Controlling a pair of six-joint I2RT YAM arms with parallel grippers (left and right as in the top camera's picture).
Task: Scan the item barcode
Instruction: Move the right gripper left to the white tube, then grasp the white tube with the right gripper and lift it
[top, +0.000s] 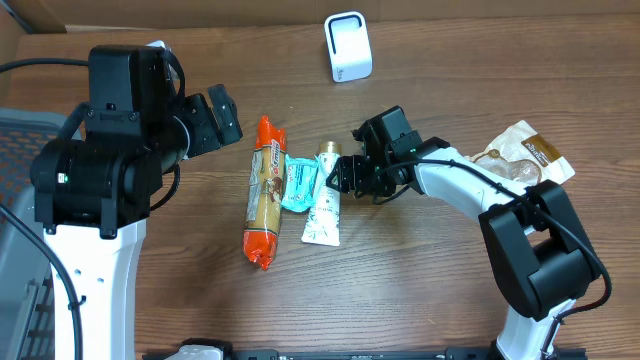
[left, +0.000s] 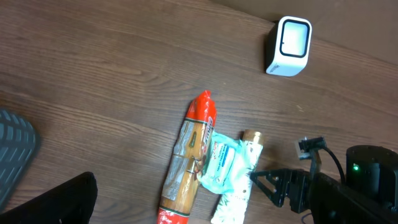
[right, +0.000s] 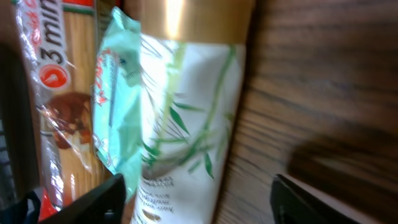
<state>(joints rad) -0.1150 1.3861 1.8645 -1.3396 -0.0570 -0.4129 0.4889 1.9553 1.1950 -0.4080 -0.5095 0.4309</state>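
Three items lie side by side mid-table: a long spaghetti pack (top: 264, 192) with red ends, a teal packet (top: 297, 182), and a white tube (top: 324, 208) with a gold cap and green leaf print. The white barcode scanner (top: 348, 46) stands at the far edge. My right gripper (top: 341, 175) is open, low over the tube's cap end. In the right wrist view the tube (right: 186, 124) lies between the two fingertips (right: 93, 202), with bare wood showing on the right side. My left gripper (top: 222, 118) is open above the table, left of the spaghetti, holding nothing.
A brown and white snack bag (top: 525, 155) lies at the right, beside the right arm. A grey basket (top: 20, 150) sits off the table's left edge. In the left wrist view the scanner (left: 288, 45) shows at the top right.
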